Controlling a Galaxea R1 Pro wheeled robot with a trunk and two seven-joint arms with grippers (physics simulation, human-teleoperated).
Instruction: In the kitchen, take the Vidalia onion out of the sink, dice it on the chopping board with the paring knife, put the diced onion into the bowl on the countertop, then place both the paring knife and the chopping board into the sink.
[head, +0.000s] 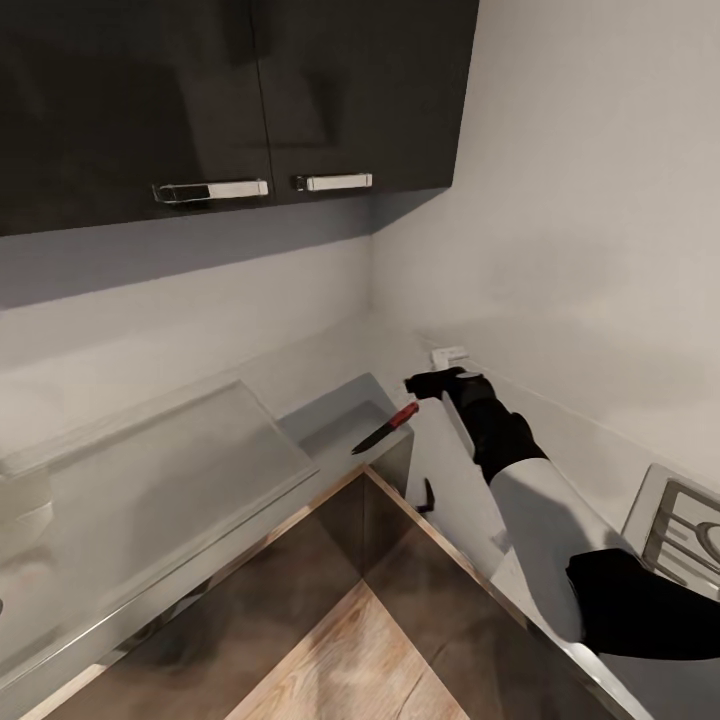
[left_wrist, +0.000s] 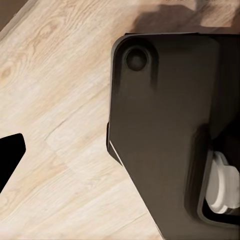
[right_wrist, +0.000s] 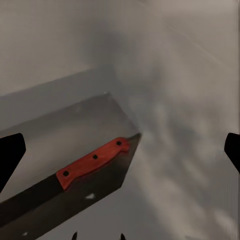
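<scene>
1. The countertop runs long and grey below the dark wall cabinets, stretching away to the left of the right gripper.
2. A second stretch of worktop passes under the right arm along the side wall, with a hob behind the gripper, near the elbow.
3. The wood floor lies under the left gripper; a dark part of the robot sits beside it in the left wrist view.
4. The right gripper hovers at the corner where the two worktops meet, its black fingers spread wide and holding nothing.
5. The left gripper shows one black fingertip at the picture's edge; how far it is open I cannot tell.
6. The knife lies just ahead of and below the right gripper, on the countertop's end by the corner, apart from the fingers. Its red handle points towards the gripper and its dark blade away.
</scene>
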